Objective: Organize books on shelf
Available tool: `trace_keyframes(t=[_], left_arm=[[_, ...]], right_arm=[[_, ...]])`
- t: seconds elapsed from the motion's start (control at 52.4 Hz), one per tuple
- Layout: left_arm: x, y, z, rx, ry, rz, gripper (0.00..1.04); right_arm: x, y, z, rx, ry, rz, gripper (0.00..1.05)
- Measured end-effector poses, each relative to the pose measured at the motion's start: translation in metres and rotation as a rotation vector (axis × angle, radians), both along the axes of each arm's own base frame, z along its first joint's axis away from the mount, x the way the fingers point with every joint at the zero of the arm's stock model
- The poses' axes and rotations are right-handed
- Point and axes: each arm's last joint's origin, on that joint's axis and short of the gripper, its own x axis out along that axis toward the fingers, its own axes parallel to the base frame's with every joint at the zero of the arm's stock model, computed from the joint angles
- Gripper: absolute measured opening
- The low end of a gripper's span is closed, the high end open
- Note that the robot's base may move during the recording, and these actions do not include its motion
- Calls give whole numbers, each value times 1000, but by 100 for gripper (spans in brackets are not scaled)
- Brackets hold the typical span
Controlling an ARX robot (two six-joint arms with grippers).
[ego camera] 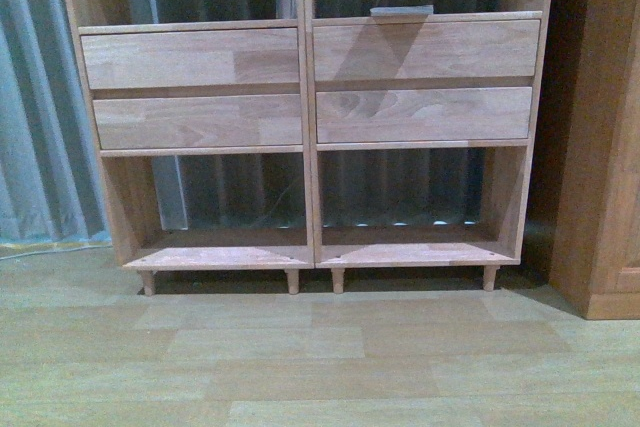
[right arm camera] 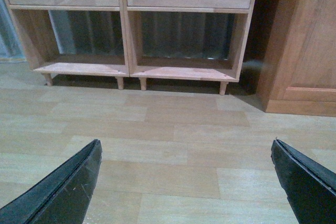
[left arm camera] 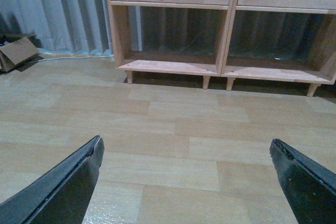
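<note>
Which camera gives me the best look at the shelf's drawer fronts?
Front view: all four drawer fronts show whole, two stacked per column. Both wrist views catch only the lower pair, and the left wrist view crops their tops.

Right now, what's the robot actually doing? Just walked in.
Nothing is being handled yet. The robot faces the light-wood shelf, with the left hand and right hand both open and empty above the floor, short of the shelf. The two lower compartments show no books. A flat grey item lies above the upper right drawer; it is too small to tell if it is a book. A darker cabinet stands to the shelf's right.
</note>
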Motion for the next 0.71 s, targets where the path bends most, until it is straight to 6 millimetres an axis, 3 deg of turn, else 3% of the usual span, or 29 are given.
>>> trace_keyframes(t=[0.707], left_arm=[[0, 0, 0, 0, 0, 0, 98]], right_arm=[[0, 0, 0, 0, 0, 0, 98]])
